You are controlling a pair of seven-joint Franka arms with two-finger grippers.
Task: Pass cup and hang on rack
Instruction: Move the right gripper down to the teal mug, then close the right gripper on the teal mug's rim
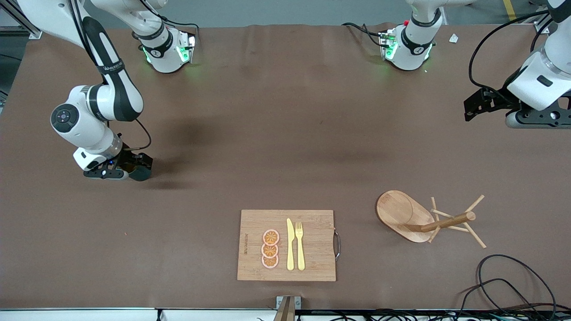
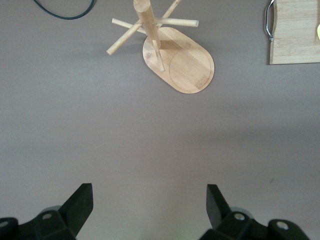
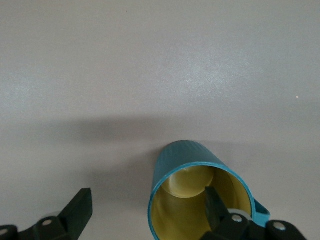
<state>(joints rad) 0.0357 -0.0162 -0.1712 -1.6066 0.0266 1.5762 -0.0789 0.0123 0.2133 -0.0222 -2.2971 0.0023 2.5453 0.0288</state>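
The teal cup (image 3: 187, 165), yellow inside, sits on the table at the right arm's end, its mouth facing my right gripper (image 3: 148, 210). That gripper is open: one finger (image 3: 216, 206) is inside the cup's mouth, the other is outside, and the near wall stands between them, not clamped. The cup's handle (image 3: 260, 212) shows beside the inner finger. In the front view the cup (image 1: 142, 174) is a dark shape at the right gripper (image 1: 134, 168). The wooden rack (image 1: 428, 220) stands toward the left arm's end; the left wrist view shows it too (image 2: 187, 65). My left gripper (image 1: 467, 111) hangs open and empty in the air.
A bamboo cutting board (image 1: 312, 263) with orange slices (image 1: 270, 248), a yellow knife (image 1: 290, 245) and a fork (image 1: 299, 245) lies near the front edge. Black cables (image 1: 504, 281) lie at the front corner, nearer the camera than the rack.
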